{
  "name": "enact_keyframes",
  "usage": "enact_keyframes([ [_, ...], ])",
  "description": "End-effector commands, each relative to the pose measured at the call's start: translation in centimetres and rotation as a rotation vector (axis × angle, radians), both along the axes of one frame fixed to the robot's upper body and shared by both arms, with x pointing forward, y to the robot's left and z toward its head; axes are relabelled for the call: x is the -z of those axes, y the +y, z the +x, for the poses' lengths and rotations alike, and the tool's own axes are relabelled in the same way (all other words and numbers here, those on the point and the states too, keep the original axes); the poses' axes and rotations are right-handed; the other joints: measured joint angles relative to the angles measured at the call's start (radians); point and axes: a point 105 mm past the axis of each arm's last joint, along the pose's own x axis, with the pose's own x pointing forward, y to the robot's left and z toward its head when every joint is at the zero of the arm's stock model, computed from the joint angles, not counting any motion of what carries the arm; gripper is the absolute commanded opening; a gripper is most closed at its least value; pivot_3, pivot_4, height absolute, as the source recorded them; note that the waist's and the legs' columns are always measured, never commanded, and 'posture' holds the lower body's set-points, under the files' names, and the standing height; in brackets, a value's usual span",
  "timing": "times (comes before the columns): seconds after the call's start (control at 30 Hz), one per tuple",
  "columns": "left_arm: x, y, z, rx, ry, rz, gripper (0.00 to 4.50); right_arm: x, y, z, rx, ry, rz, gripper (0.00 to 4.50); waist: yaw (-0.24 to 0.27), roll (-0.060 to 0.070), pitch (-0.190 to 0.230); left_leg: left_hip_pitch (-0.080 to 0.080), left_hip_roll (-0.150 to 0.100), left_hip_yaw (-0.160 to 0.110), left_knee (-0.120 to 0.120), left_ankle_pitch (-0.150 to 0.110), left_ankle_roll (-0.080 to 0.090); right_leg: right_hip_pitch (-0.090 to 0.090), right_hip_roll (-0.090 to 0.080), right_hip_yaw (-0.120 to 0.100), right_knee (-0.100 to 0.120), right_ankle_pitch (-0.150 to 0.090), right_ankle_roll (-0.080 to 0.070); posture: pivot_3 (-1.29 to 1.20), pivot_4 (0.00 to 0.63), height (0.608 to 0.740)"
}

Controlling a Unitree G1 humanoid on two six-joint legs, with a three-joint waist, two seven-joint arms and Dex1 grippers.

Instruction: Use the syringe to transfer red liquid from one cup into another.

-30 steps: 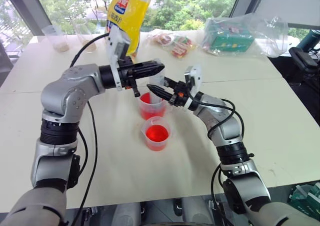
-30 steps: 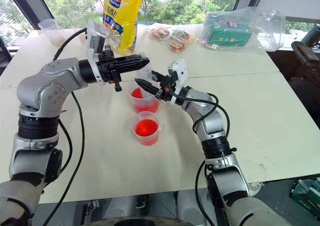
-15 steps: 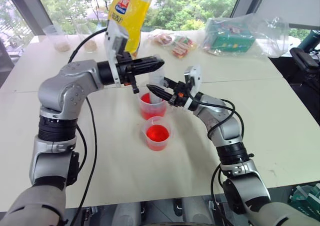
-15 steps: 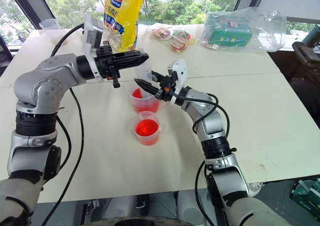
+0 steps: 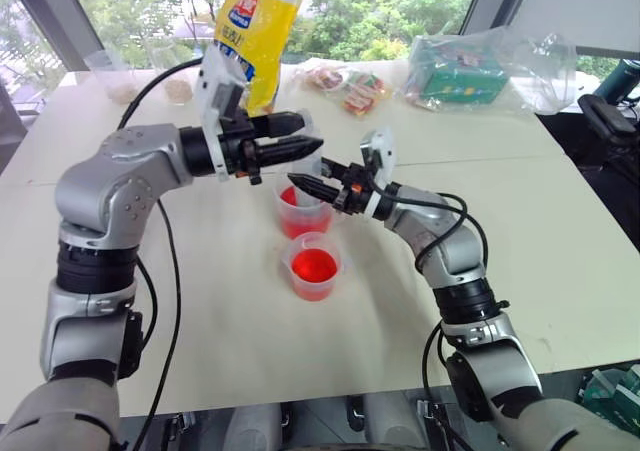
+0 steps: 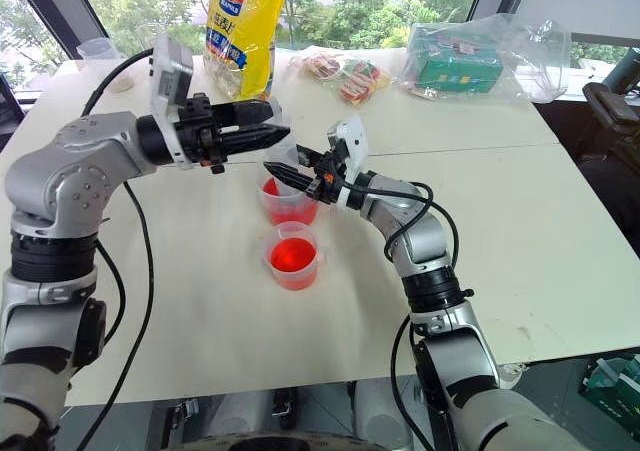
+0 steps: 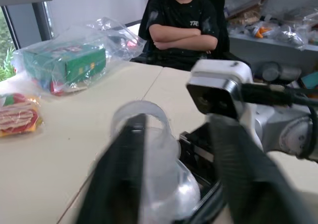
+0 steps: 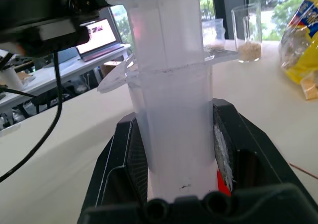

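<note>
The clear syringe point(image 5: 313, 157) stands upright over the far cup point(image 5: 298, 214), which holds red liquid. My right gripper point(image 5: 301, 182) is shut on its fat barrel point(image 8: 171, 119), reaching in from the right. My left gripper point(image 5: 300, 133) points level toward the syringe's top and is open, its fingers point(image 7: 124, 159) spread on either side of the ring-shaped plunger handle point(image 7: 141, 118). Closer to me stands a second cup point(image 5: 314, 267) of red liquid point(image 5: 314, 264). The syringe's tip is hidden inside the far cup.
A yellow bag point(image 5: 258, 26) stands behind the cups. Snack packets point(image 5: 345, 86) and a clear bag with a green box point(image 5: 470, 71) lie at the back right. Small cups point(image 5: 115, 76) stand far left. A person point(image 7: 184, 25) sits beyond the table.
My left gripper's fingers, shut at the plunger handle before, have spread apart. The right gripper still holds the syringe over the far cup.
</note>
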Motion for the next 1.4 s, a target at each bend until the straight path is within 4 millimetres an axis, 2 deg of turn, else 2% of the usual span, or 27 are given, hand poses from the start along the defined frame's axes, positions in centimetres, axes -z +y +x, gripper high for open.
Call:
enact_keyframes([
  [0.03, -0.4, 1.0, -0.8, -0.002, -0.018, 0.013, 4.14, -4.2, -0.4, -0.6, -0.010, -0.112, 0.069, 1.43, 0.000, 0.000, 0.000, 0.000, 0.000, 0.000, 0.000, 0.000, 0.000, 0.000, 0.000, 0.000, 0.000, 0.000, 0.000, 0.00, 0.150, 0.740],
  [0.07, -0.4, 1.2, -0.9, -0.001, -0.014, 0.014, 4.47, -4.4, -0.5, -0.5, -0.007, -0.114, 0.072, 1.43, 0.001, 0.000, 0.000, 0.000, 0.000, 0.000, 0.000, 0.000, 0.000, 0.000, 0.000, 0.000, 0.000, 0.000, 0.000, 0.00, 0.150, 0.740],
  [0.27, 0.1, 2.9, -1.6, -0.025, 0.005, 0.058, 4.47, -5.4, -0.9, -0.2, 0.006, -0.131, 0.079, 1.43, 0.000, 0.000, 0.000, 0.000, 0.000, 0.000, 0.000, 0.000, 0.000, 0.000, 0.000, 0.000, 0.000, 0.000, 0.000, 0.00, 0.150, 0.740],
  [0.4, -0.5, 4.4, -1.4, -0.074, -0.001, 0.052, 4.47, -6.5, -1.1, -0.3, 0.003, -0.157, 0.093, 1.43, 0.000, 0.000, 0.000, 0.000, 0.000, 0.000, 0.000, 0.000, 0.000, 0.000, 0.000, 0.000, 0.000, 0.000, 0.000, 0.00, 0.150, 0.740],
  [0.53, -2.4, 5.5, -0.5, -0.131, -0.039, 0.002, 4.47, -9.4, -1.7, -2.7, -0.076, -0.188, 0.126, 1.43, 0.005, 0.000, 0.000, 0.000, 0.000, 0.000, 0.000, 0.000, 0.000, 0.000, 0.000, 0.000, 0.000, 0.000, 0.000, 0.00, 0.150, 0.740],
  [0.73, -3.0, 6.0, 0.1, -0.141, -0.047, -0.011, 4.47, -11.3, -2.5, -6.9, -0.248, -0.108, 0.159, 1.43, 0.004, 0.000, 0.000, 0.000, 0.000, 0.000, 0.000, 0.000, 0.000, 0.000, 0.000, 0.000, 0.000, 0.000, 0.000, 0.00, 0.150, 0.740],
  [0.83, -3.0, 5.8, 0.2, -0.129, -0.051, -0.007, 4.47, -10.5, -2.6, -9.0, -0.327, -0.042, 0.148, 1.43, 0.004, 0.000, 0.000, 0.000, 0.000, 0.000, 0.000, 0.000, 0.000, 0.000, 0.000, 0.000, 0.000, 0.000, 0.000, 0.00, 0.150, 0.740],
  [0.9, -3.2, 5.6, 0.2, -0.116, -0.054, -0.011, 4.47, -9.5, -2.5, -9.6, -0.330, -0.015, 0.131, 1.43, 0.004, 0.000, 0.000, 0.000, 0.000, 0.000, 0.000, 0.000, 0.000, 0.000, 0.000, 0.000, 0.000, 0.000, 0.000, 0.00, 0.150, 0.740],
  [1.07, -3.7, 5.0, -0.2, -0.078, -0.056, -0.030, 4.47, -7.6, -2.4, -9.6, -0.300, 0.010, 0.111, 1.43, 0.004, 0.000, 0.000, 0.000, 0.000, 0.000, 0.000, 0.000, 0.000, 0.000, 0.000, 0.000, 0.000, 0.000, 0.000, 0.00, 0.150, 0.740],
  [1.27, -6.1, 4.3, -2.1, 0.051, -0.027, -0.129, 4.47, -5.0, -2.4, -8.9, -0.243, 0.012, 0.063, 1.43, 0.004, -0.001, 0.000, 0.000, 0.000, 0.000, 0.000, 0.000, 0.000, 0.000, 0.000, 0.000, 0.000, 0.000, 0.000, 0.00, 0.150, 0.740],
  [1.4, -6.4, 3.4, -2.9, 0.107, -0.026, -0.118, 4.47, -4.2, -2.5, -8.6, -0.229, 0.008, 0.047, 1.43, 0.003, -0.001, 0.000, 0.000, 0.000, 0.000, 0.000, 0.000, 0.000, 0.000, 0.000, 0.000, 0.000, 0.000, 0.000, 0.00, 0.150, 0.740],
])
